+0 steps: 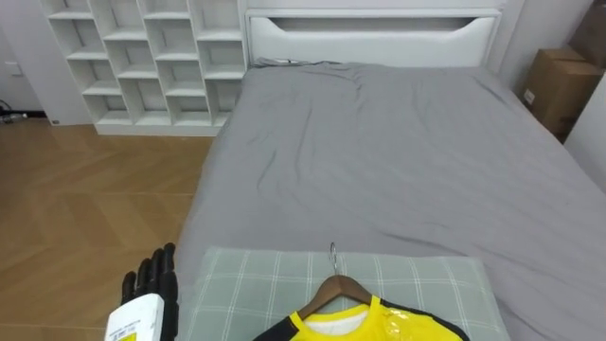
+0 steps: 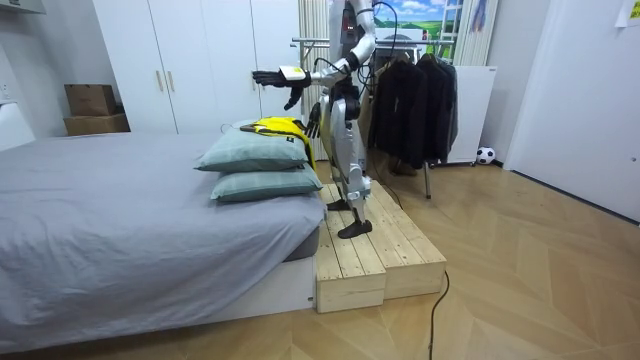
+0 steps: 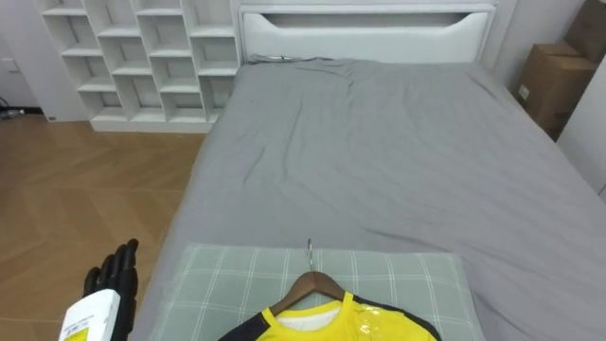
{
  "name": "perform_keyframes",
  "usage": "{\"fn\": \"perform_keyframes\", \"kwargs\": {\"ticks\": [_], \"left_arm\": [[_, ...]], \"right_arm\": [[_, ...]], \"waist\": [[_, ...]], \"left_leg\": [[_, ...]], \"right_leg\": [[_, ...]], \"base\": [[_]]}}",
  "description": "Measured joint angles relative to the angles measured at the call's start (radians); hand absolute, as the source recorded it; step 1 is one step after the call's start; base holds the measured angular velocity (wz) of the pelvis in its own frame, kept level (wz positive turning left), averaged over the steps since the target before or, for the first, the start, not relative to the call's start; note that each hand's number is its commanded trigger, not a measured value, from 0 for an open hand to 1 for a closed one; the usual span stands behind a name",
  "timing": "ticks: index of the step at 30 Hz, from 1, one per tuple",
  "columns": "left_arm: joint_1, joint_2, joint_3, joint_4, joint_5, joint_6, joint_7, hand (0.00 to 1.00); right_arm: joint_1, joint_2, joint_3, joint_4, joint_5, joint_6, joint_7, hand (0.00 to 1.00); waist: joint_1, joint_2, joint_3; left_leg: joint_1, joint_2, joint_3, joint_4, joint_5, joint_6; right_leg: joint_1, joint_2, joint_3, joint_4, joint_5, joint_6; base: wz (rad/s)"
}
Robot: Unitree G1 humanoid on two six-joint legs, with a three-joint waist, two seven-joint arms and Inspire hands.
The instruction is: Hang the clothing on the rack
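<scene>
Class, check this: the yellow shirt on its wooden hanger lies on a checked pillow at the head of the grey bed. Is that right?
Not quite: the yellow shirt on its wooden hanger lies on a checked pillow at the foot of the grey bed, opposite the headboard, as the left eye view shows.

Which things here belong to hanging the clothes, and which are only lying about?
For the job: yellow shirt, wooden hanger, clothes rack, open left hand.
Only lying about: pillows, bed, white shelf, cardboard box, ball.
</scene>
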Motion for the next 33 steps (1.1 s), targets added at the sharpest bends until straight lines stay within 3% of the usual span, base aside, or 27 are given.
{"fn": "perform_keyframes", "kwargs": {"ticks": [15, 33], "left_arm": [[-0.002, 0.001, -0.001, 0.004, 0.075, 0.000, 0.000, 0.00], [-0.067, 0.000, 0.000, 0.042, 0.111, 0.001, 0.000, 0.00]], "right_arm": [[-0.004, 0.003, 0.000, 0.000, -0.005, -0.002, -0.001, 0.00], [-0.010, 0.006, 0.002, 0.000, -0.005, -0.002, 0.002, 0.00]], "waist": [[-0.024, -0.001, 0.0008], [-0.028, -0.016, 0.0054]], "left_leg": [[0.006, 0.000, 0.002, -0.002, 0.000, 0.000], [0.002, 0.000, 0.022, -0.008, 0.000, 0.000]], "right_leg": [[0.000, 0.000, 0.003, 0.001, 0.000, 0.000], [-0.017, 0.000, 0.023, 0.001, 0.000, 0.000]], "base": [[0.00], [-0.03]]}}
